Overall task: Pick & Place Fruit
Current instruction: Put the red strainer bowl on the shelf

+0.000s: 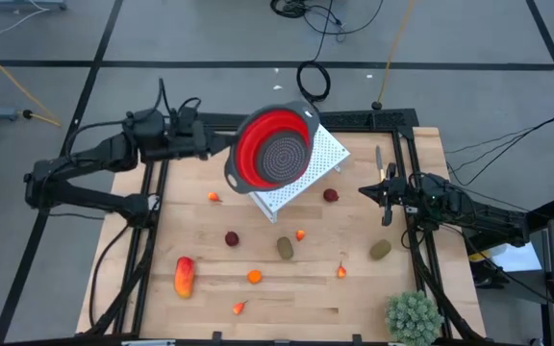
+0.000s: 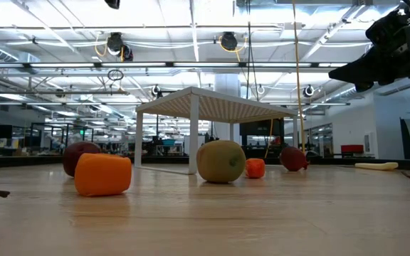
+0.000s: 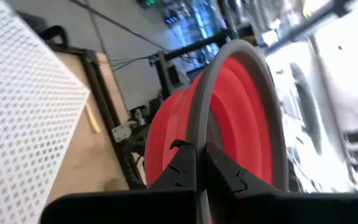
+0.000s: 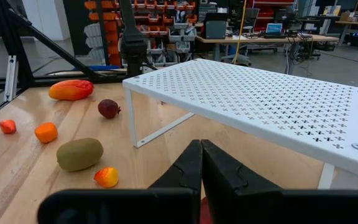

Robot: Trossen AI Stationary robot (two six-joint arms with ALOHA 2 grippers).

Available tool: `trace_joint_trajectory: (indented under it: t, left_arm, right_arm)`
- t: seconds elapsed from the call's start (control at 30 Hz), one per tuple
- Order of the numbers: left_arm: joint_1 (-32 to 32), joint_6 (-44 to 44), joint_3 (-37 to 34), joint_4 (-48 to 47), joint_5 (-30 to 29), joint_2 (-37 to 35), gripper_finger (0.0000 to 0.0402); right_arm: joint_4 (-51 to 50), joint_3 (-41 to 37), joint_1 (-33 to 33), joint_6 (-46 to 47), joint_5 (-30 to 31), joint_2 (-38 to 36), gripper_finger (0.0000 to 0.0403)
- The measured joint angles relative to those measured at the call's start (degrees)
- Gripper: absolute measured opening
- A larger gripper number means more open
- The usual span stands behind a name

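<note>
We found the bowl (image 1: 275, 149) held above the rack's (image 1: 306, 178) left end, at the table's (image 1: 296, 298) back. Fruit (image 1: 285, 248) lay scattered in front of the rack; the plant (image 1: 414, 317) stood at the front right corner.

Wood, perforated metal, soft plastic: what you have in front of you.

Your table (image 1: 287, 288) is pale wood with a smooth, faintly shiny grain. On it stands the white rack (image 4: 260, 99), matt painted sheet punched with tiny crosses. Above the rack, the red bowl (image 1: 275, 149) looks like ribbed rubbery plastic with a matt grey rim. The fruit (image 4: 79, 154) near the rack looks plastic: matt ovals, glossier reds.
</note>
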Motion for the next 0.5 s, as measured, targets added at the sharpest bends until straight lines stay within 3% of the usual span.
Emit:
trace_joint_trajectory:
  t: [0.23,0.5]
  left_arm:
    - [-5.35,-3.92,0.08,-1.34,-12.30,3.37,0.0000]
    - [-5.44,-8.18,0.00,-2.29,-13.30,10.13,0.0000]
  right_arm:
    - [-0.02,0.00,-0.02,0.00,0.00,0.01,0.0000]
    - [-0.20,0.00,-0.02,0.00,0.00,-0.01,0.0000]
